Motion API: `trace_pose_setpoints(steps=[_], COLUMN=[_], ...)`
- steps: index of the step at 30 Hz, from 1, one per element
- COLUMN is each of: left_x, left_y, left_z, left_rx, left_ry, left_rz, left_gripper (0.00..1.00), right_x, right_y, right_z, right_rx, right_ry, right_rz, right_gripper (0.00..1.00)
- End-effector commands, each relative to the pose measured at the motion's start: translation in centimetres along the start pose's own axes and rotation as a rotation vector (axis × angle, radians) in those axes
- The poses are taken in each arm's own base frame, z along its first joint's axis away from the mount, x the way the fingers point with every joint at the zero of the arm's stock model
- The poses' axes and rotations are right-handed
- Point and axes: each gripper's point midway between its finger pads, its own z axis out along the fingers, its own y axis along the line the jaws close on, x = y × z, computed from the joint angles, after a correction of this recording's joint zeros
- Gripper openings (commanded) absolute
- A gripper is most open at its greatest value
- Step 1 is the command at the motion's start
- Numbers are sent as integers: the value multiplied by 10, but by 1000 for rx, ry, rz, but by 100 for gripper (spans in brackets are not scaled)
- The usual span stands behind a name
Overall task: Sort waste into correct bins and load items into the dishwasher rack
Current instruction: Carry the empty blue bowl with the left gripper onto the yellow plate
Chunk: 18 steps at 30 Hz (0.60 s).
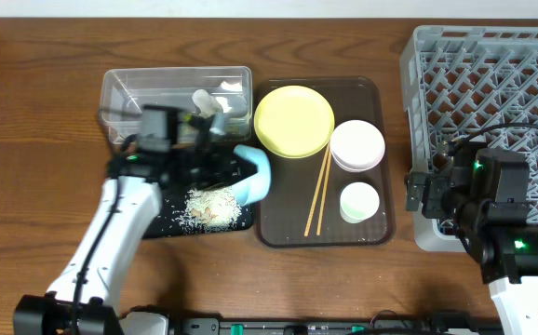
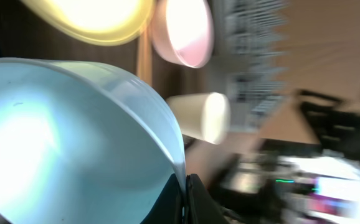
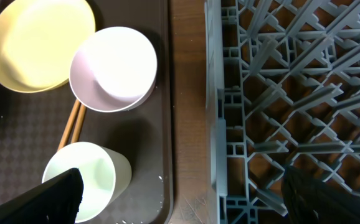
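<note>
Brown wooden worktop (image 1: 27, 140). From overhead I see my left claw (image 1: 235, 169) holding the light blue bowl (image 1: 256, 177) tipped on its side over the black tray (image 1: 178, 228), with rice scraps (image 1: 211, 207) heaped below and the clear tub (image 1: 176, 88) behind. Only its wrist camera shows the fingers (image 2: 195, 200) pinched onto the bowl's rim. The right wrist view shows my right claw (image 3: 180, 186) spread wide and empty, above the bare strip between the brown tray (image 3: 149, 137) and the grey rack (image 3: 220, 137).
</note>
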Motion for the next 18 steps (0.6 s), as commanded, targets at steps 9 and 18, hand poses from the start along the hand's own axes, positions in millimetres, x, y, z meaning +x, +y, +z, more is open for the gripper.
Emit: trace_pose_setpoints(steps=[9,18], left_x=[-79,-102], left_y=[-25,10], left_z=[59,123], left_rx=[-433,-464], left_ry=[-342,-376], left_rz=[529,576], left_gripper=[6,7], right_x=[-6,-6], right_y=[5,5], right_z=[-5,-5], right_rx=[-15,-15], right_ry=[-20,-19], right_rz=[-9,-9], right_gripper=[99,99])
